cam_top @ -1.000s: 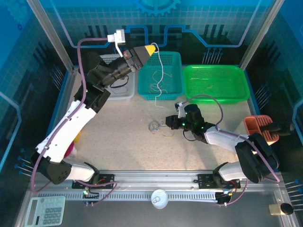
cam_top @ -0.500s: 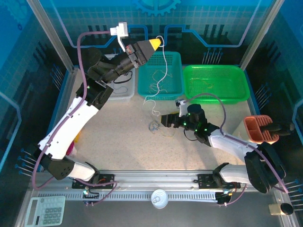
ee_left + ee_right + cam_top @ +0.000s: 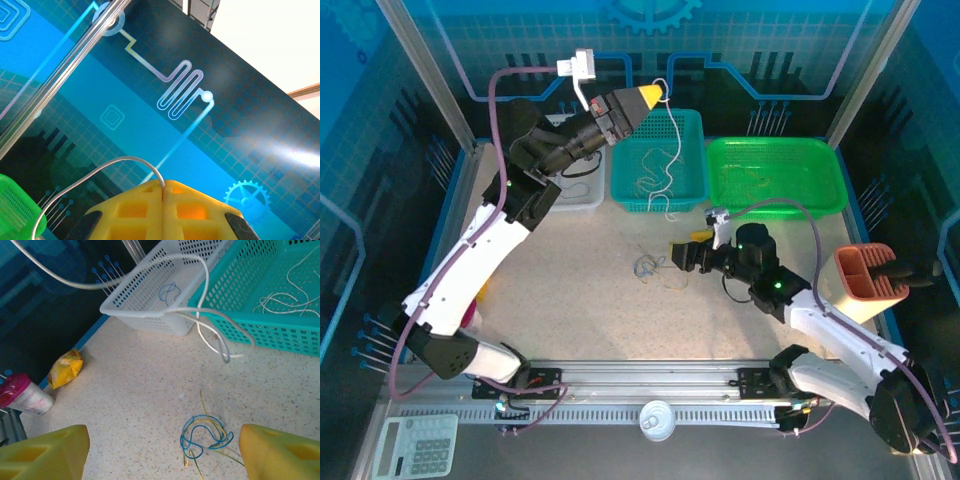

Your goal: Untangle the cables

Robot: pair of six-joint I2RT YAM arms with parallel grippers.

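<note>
My left gripper (image 3: pixel 655 93) is raised high over the back of the table. It is shut on a white cable (image 3: pixel 670 160) that hangs from it in front of the teal basket (image 3: pixel 657 203), its lower end loose near the basket's front rim. The left wrist view has this white cable (image 3: pixel 100 172) pinched between the yellow fingers (image 3: pixel 195 210). A small tangle of blue and yellow cables (image 3: pixel 648 266) lies on the table. My right gripper (image 3: pixel 682 255) stands open just right of it. In the right wrist view the tangle (image 3: pixel 205 432) lies near the right fingertip and the white cable (image 3: pixel 210 325) dangles beyond.
More white cables lie in the teal basket (image 3: pixel 280 332). A white basket (image 3: pixel 570 200) stands to its left, a green basket (image 3: pixel 775 207) to its right. An orange holder (image 3: pixel 868 275) is at the right edge. A yellow packet (image 3: pixel 66 369) and a pink cup (image 3: pixel 22 395) sit far left.
My right gripper opened and drew back to the right of the tangle. The left gripper rose a little, lifting the white cable's lower end off the table and away from the tangle.
</note>
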